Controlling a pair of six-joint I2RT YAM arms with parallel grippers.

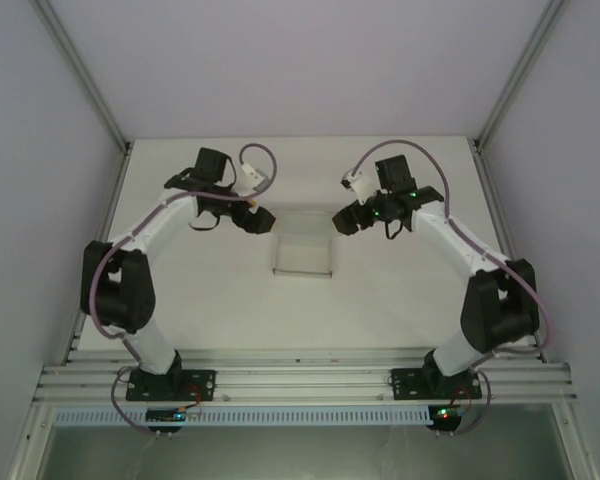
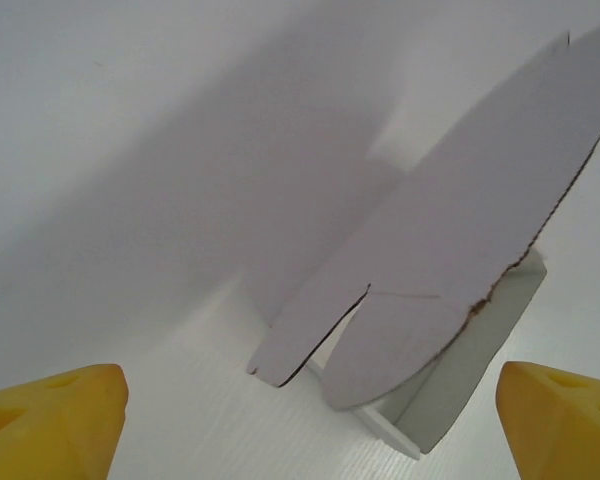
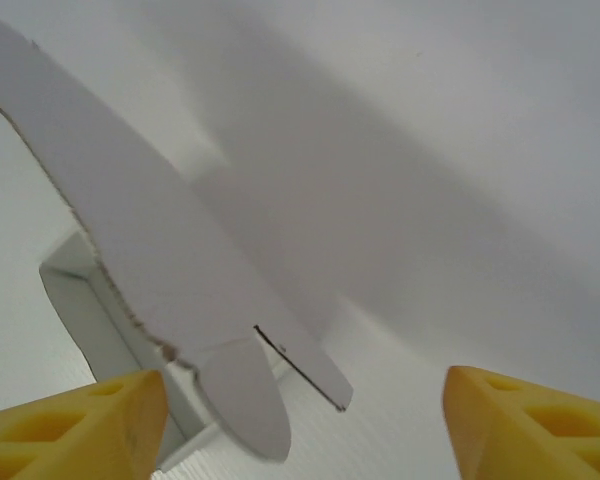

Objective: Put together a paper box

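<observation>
The paper box (image 1: 302, 256) is a small low white cardboard box in the middle of the table, with its lid standing up at the far side. My left gripper (image 1: 262, 221) hovers just left of it, open. My right gripper (image 1: 343, 221) is just to its right, also open. In the left wrist view the raised lid with its rounded tabs (image 2: 450, 260) leans over the box wall (image 2: 460, 385), beyond my yellow fingertips (image 2: 55, 425); my left gripper (image 2: 310, 435) holds nothing. In the right wrist view the lid (image 3: 150, 250) rises ahead of my right gripper (image 3: 300, 435), which holds nothing.
The white table (image 1: 400, 300) is closed in by pale walls with metal corner posts (image 1: 80, 70). An aluminium rail (image 1: 300, 380) carries both arm bases at the near edge.
</observation>
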